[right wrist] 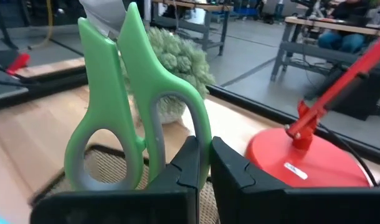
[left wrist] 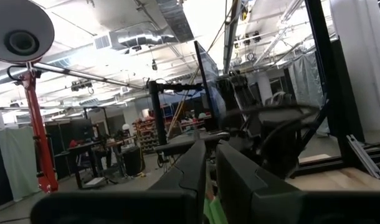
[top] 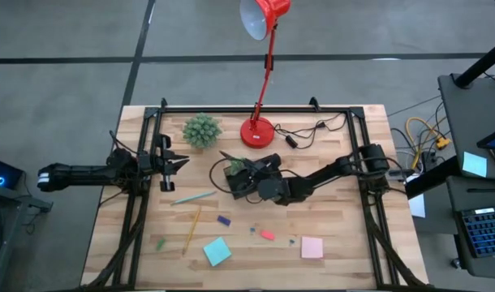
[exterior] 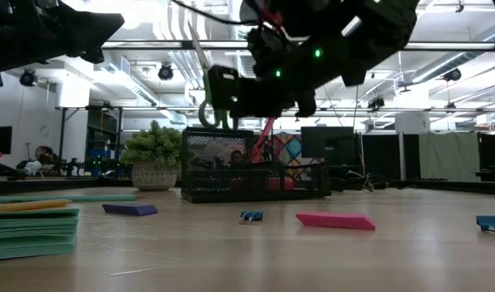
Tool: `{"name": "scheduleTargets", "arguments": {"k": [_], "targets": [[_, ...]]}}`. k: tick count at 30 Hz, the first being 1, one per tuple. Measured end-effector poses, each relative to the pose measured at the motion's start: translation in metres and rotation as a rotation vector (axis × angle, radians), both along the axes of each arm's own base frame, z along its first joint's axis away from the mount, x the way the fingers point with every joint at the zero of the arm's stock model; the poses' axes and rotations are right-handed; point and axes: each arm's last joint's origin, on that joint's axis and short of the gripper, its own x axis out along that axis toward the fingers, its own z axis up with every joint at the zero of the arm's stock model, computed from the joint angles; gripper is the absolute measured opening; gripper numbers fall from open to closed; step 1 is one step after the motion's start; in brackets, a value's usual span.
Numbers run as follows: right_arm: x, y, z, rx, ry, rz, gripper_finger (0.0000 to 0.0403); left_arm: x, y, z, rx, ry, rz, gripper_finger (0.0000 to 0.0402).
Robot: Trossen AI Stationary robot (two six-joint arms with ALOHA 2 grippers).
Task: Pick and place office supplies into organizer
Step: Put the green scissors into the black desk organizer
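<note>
My right gripper (right wrist: 204, 158) is shut on green-handled scissors (right wrist: 124, 99), which it holds over the black mesh organizer (top: 238, 182) mid-table. In the low view the green handles (exterior: 208, 113) hang just above the organizer's tall back section (exterior: 217, 162). The handles are at the low end and the blade end (right wrist: 104, 14) at the high end. My left gripper (top: 173, 162) waits shut at the table's left side, touching nothing. A pale green pen (top: 195, 196), yellow pencil (top: 192, 227), purple eraser (top: 223, 220), red eraser (top: 267, 235), blue pad (top: 217, 251) and pink pad (top: 312, 247) lie flat on the table. My right gripper pinches the outer rim of one handle loop (right wrist: 199, 134) between its two fingers. The fingers come in about level from the table's right side. The scissors are lifted clear and stand roughly upright, handle loops low over the organizer's mesh and blades up.
A small green spiky plant (top: 202, 130) and the red lamp's round base (top: 257, 131) stand just behind the organizer, and the lamp's cable (top: 300, 134) trails to the right. A black frame (top: 256, 109) borders the table. Bare wood lies between the loose items in front.
</note>
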Motion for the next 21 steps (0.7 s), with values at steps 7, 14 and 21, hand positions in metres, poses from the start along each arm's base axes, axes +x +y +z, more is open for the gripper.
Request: {"name": "scheduleTargets", "arguments": {"k": [7, 14, 21], "targets": [[0.0004, -0.0003, -0.0079, -0.008, 0.012, -0.025, 0.0013, -0.0002, 0.0, 0.0004, 0.0, -0.004, 0.0, 0.0022], [0.0009, -0.0019, -0.0074, 0.002, -0.005, -0.031, 0.0013, 0.0001, 0.0, 0.0, 0.0, 0.0, 0.0, 0.0022], [0.001, -0.0028, -0.0074, 0.005, -0.009, -0.034, 0.0013, -0.0001, 0.0, 0.0003, 0.001, -0.003, 0.0, 0.0022]]}}
